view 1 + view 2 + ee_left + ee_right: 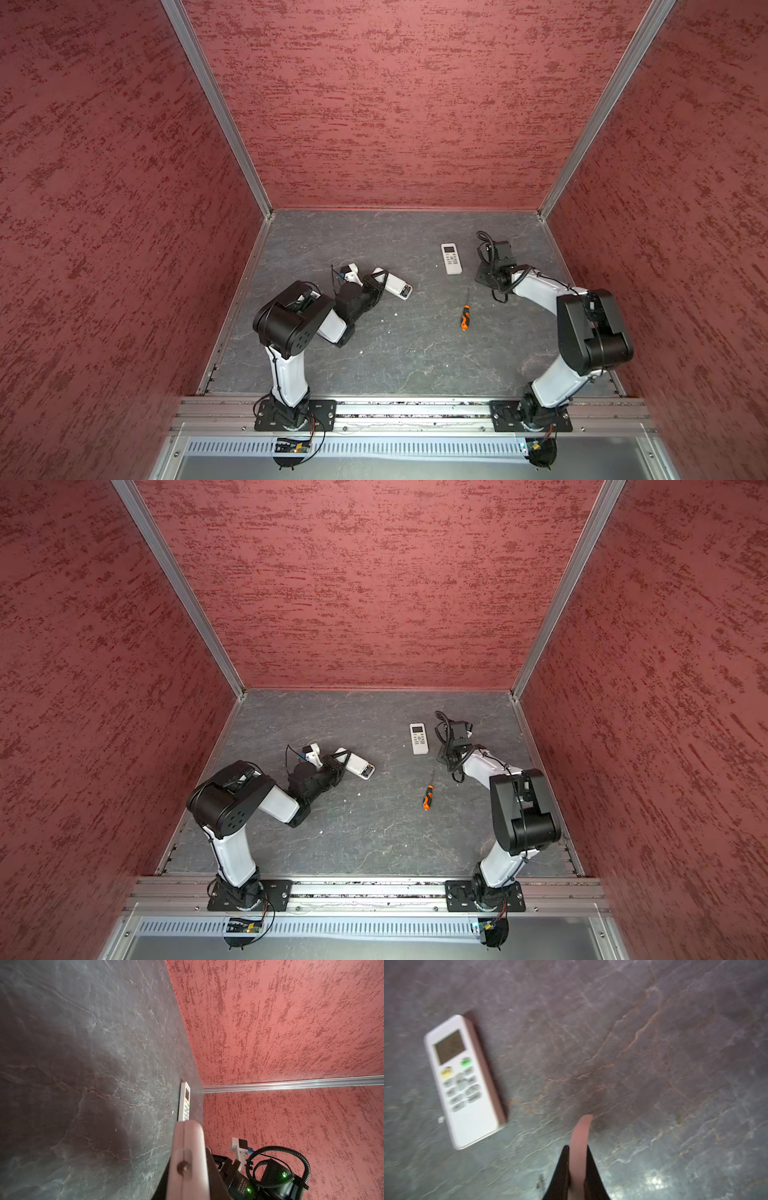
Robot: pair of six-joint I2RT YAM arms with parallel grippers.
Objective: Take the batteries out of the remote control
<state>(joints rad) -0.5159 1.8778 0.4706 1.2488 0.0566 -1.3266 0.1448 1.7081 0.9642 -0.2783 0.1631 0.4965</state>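
White remotes (451, 258) (393, 285) x2, 1 screwdriver (465, 318), 1 cover (579, 1142).

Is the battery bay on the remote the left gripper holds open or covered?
Open: in both top views the remote in the left gripper shows an uncovered end bay with batteries inside.

The table (395, 357) is dark grey, veined in pale white and rust like slate. The walls (395, 104) are dusty red, flecked with darker crimson streaks. The held remote (397, 286) between the left jaws is white. The pale strip (580, 1142) between the black right jaws looks pinkish white. Beside those jaws, the second remote (465, 1082) is white with a grey screen, one green button and one yellow. The screwdriver (464, 318) handle is orange and black.
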